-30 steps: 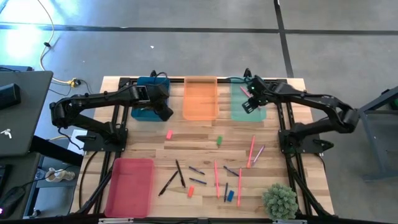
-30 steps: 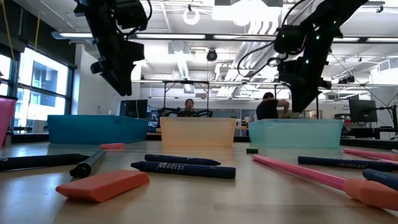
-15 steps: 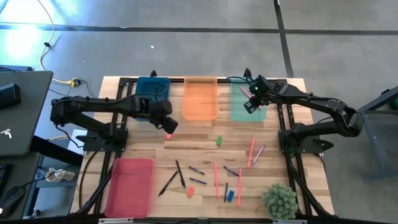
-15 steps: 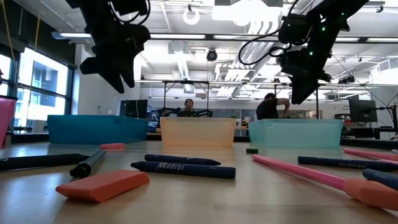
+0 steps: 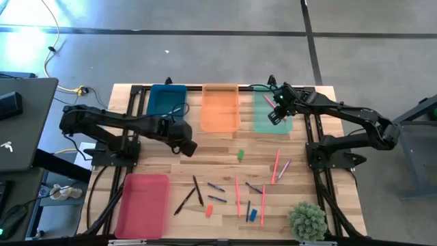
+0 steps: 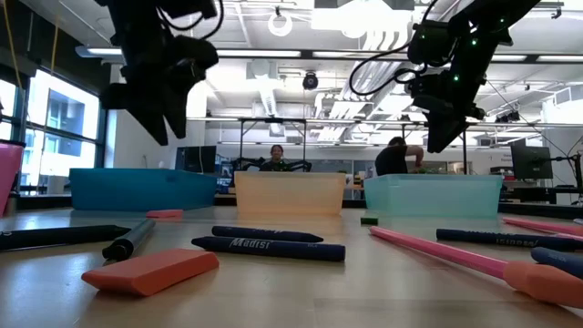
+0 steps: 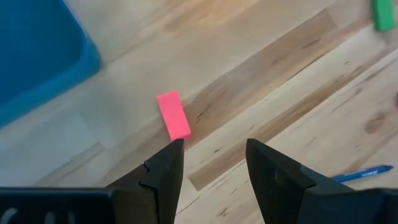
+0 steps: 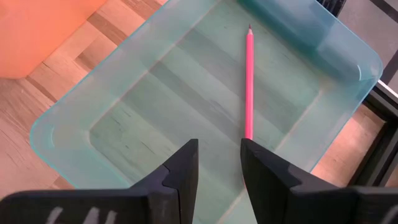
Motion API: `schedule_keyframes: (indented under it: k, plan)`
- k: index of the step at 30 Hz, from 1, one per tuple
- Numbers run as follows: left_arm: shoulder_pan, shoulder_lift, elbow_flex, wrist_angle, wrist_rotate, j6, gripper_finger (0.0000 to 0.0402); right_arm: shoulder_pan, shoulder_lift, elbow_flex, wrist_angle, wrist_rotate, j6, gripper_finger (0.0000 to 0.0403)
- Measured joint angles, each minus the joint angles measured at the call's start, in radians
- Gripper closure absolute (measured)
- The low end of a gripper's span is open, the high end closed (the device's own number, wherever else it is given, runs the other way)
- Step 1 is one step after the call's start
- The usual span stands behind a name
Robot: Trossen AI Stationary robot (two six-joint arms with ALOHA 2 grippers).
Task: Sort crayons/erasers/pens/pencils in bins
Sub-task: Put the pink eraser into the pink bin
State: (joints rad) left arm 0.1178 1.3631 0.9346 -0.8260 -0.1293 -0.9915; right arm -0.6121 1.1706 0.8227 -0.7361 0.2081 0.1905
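The pink eraser (image 7: 173, 114) lies flat on the wooden table (image 5: 205, 160), just in front of the dark teal-blue bin (image 5: 166, 99). It looks light, firm and probably grippy; pinching its long sides at mid-length should hold. The left gripper (image 7: 210, 163) hovers beside it, jaws parted and empty. Over the mint green bin (image 8: 348, 46), which holds a pink pencil (image 8: 249, 81), the right gripper (image 8: 219, 163) hangs parted, gripping nothing.

A wooden table (image 5: 157, 160) holds teal, orange and mint bins (image 5: 220, 108) along its far edge, a pink-red bin at the near left corner, scattered erasers (image 5: 240, 155), pens (image 5: 216, 186) and pencils (image 5: 237, 197), and a small green plant (image 5: 306, 220) at the near right corner.
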Motion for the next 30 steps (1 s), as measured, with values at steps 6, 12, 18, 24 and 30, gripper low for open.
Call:
schedule_keyframes:
  k: [6, 12, 18, 24, 30]
  plan:
    - [-0.009, 0.084, 0.0, 0.021, 0.036, -0.028, 0.024, 0.0, 0.0, 0.0, 0.0, -0.001, -0.015, 0.029]
    - [-0.009, 0.163, 0.0, 0.023, 0.038, -0.093, 0.0239, 0.0, 0.0, 0.0, 0.0, -0.002, -0.035, 0.029]
    - [-0.007, 0.222, 0.0, 0.024, 0.005, -0.191, 0.0238, 0.0, 0.0, 0.0, 0.0, -0.002, -0.042, 0.029]
    - [-0.007, 0.273, 0.0, 0.032, -0.009, -0.252, 0.0238, 0.0, 0.0, 0.0, 0.0, -0.002, -0.042, 0.029]
    - [-0.007, 0.312, 0.0, 0.048, -0.009, -0.255, 0.0238, 0.0, 0.0, 0.0, 0.0, -0.002, -0.042, 0.029]
